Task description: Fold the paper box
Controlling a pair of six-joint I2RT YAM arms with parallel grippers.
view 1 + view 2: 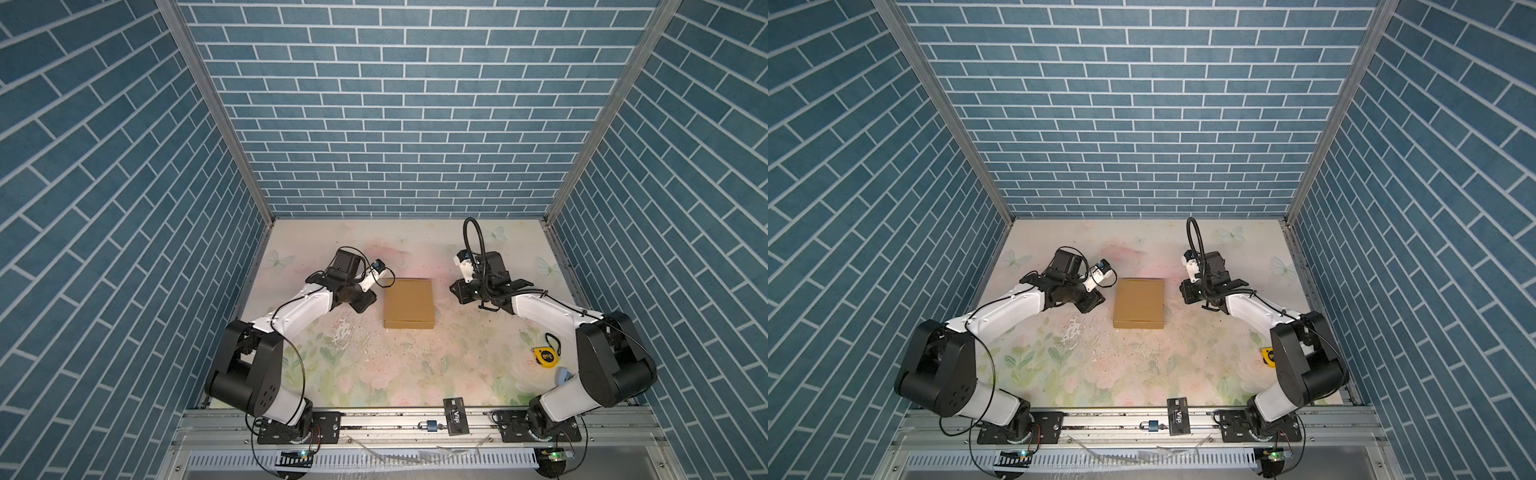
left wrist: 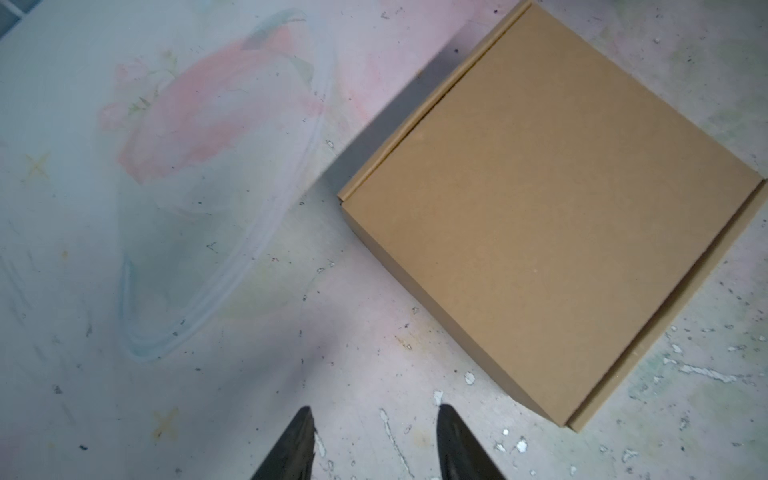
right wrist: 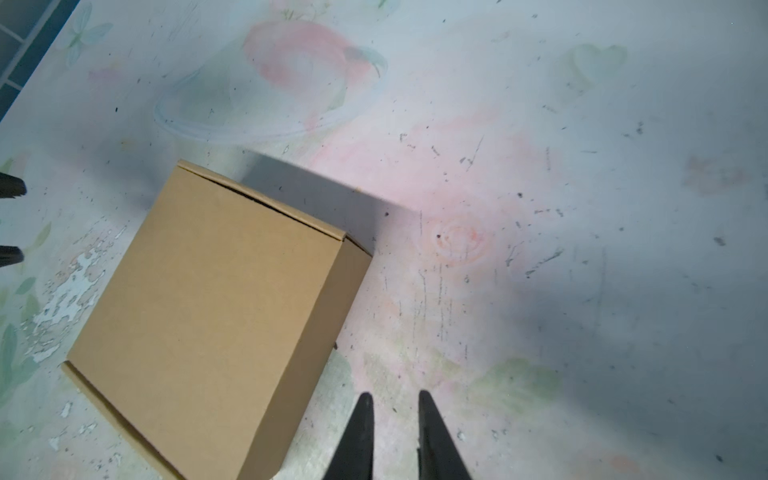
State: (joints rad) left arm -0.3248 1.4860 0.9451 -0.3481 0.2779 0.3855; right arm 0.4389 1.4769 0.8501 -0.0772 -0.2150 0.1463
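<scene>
Box: the paper box (image 1: 409, 303) (image 1: 1139, 303) lies flat and closed near the middle of the table (image 1: 395, 374), a little toward the far edge; held by nothing.
Box lid: a thin dark gap shows under the lid along one edge in the right wrist view (image 3: 216, 324); a narrow strip of cardboard sticks out along two opposite sides in the left wrist view (image 2: 552, 208).
Left jaws: released, the two dark fingertips (image 2: 301, 440) standing well apart with only table surface between them; they sit just beside the box's left side, not touching it.
Right jaws: parted by a narrow gap, grasping nothing, fingertips (image 3: 361, 432) near the box's right side but apart from it.
Between jaws and box: a strip of table surface on each side.
Tape measure: a yellow tape measure (image 1: 545, 356) lies near the right edge of the table, close to the right arm's elbow; in a top view that arm covers most of it (image 1: 1266, 355).
Card: a black card (image 1: 456, 415) (image 1: 1178, 416) lies across the front edge of the table onto the metal rail (image 1: 374, 419).
Padlock: a small padlock (image 1: 428, 425) (image 1: 1150, 425) rests on the rail just left of the card.
Table surface: floral print, with a worn, flaking patch (image 1: 343, 332) near the box's front left corner.
</scene>
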